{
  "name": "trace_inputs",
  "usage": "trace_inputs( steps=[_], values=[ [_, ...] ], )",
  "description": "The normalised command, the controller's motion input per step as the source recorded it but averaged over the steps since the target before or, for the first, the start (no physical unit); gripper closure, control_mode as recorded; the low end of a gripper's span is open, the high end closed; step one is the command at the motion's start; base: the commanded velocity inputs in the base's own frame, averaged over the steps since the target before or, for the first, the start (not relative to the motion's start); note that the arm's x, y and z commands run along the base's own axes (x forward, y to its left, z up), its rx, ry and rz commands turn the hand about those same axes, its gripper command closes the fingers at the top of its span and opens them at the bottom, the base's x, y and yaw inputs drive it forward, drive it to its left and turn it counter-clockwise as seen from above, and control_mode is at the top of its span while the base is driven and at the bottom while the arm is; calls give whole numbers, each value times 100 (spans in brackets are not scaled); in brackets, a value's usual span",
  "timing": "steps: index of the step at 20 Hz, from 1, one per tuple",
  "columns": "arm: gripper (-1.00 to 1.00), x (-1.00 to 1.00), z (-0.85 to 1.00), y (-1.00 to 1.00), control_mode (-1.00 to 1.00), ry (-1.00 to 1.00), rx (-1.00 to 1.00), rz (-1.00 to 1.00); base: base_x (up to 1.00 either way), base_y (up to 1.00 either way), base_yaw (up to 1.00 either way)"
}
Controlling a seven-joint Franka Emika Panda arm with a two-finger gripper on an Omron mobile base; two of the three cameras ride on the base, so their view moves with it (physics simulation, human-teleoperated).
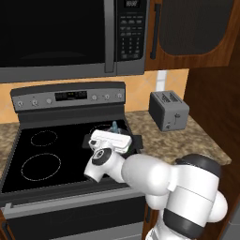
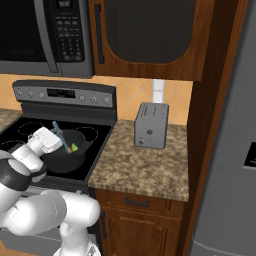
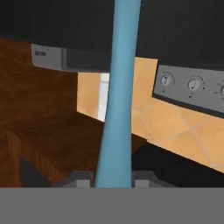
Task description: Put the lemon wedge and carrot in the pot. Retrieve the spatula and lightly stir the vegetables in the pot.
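Note:
The dark pot (image 2: 67, 157) stands on the stove's right front burner. Inside it lies the yellow-green lemon wedge (image 2: 75, 147), with a tiny orange speck beside it that looks like the carrot (image 2: 71, 149). My gripper (image 2: 56, 141) hovers over the pot's left rim, shut on the blue spatula (image 2: 60, 131), which slants down into the pot. In the left base view my hand (image 1: 112, 136) covers most of the pot (image 1: 135, 140), and the spatula's end (image 1: 114, 125) pokes up behind it. The hand view has the spatula's handle (image 3: 119, 87) rising straight from between my fingertips (image 3: 113, 178).
The black stove top (image 1: 42, 159) spreads left of the pot, its control panel (image 1: 70, 96) behind. A microwave (image 1: 56, 33) hangs low overhead. A silver toaster (image 2: 151, 125) stands on the granite counter (image 2: 145, 165) to the right, with wooden cabinets (image 2: 150, 35) above and a fridge (image 2: 230, 150) at the far right.

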Motion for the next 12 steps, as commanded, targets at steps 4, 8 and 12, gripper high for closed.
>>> trace_inputs(
  steps=[4, 8, 12],
  values=[
    [100, -4, 19, 0, -100, 0, 3, 0, 0, 0, 0],
    [100, -5, 35, 0, -100, 0, 3, 0, 0, 0, 0],
    [100, 8, 50, -7, -100, -2, 1, 0, 0, 0, 0]
  ],
)
